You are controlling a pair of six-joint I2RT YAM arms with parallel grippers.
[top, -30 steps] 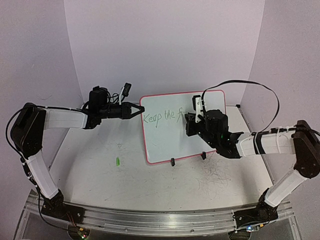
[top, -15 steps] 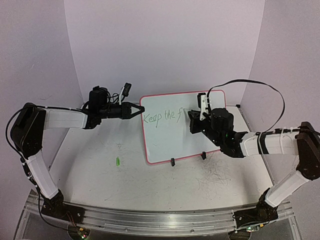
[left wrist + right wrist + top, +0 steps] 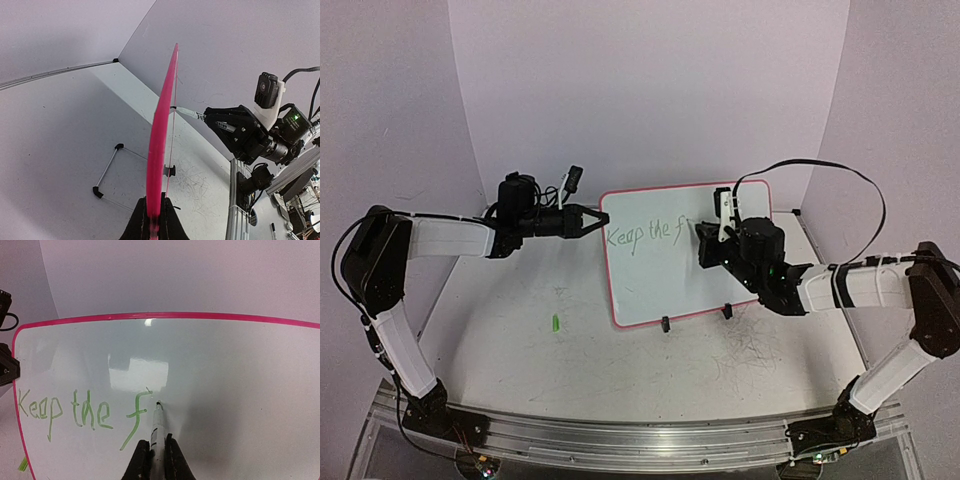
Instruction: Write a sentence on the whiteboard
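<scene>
L gripper (image 3: pixel 152 223) is clamped tight on the left rim of the whiteboard (image 3: pixel 655 285), which stands propped on the table (image 3: pixel 520 370). R gripper (image 3: pixel 153 454) is pinched on a slim white marker (image 3: pixel 156 427), its dark tip touching the board just right of the "f". Board is flat, glossy white w/ thin pink rim, rounded corners. The sentence (image 3: pixel 80 412), in thin green handwriting, reads "Keep the f" across the upper left.

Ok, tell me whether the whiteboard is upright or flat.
Upright: the whiteboard stands on edge, its rim clamped in the left end effector.
</scene>
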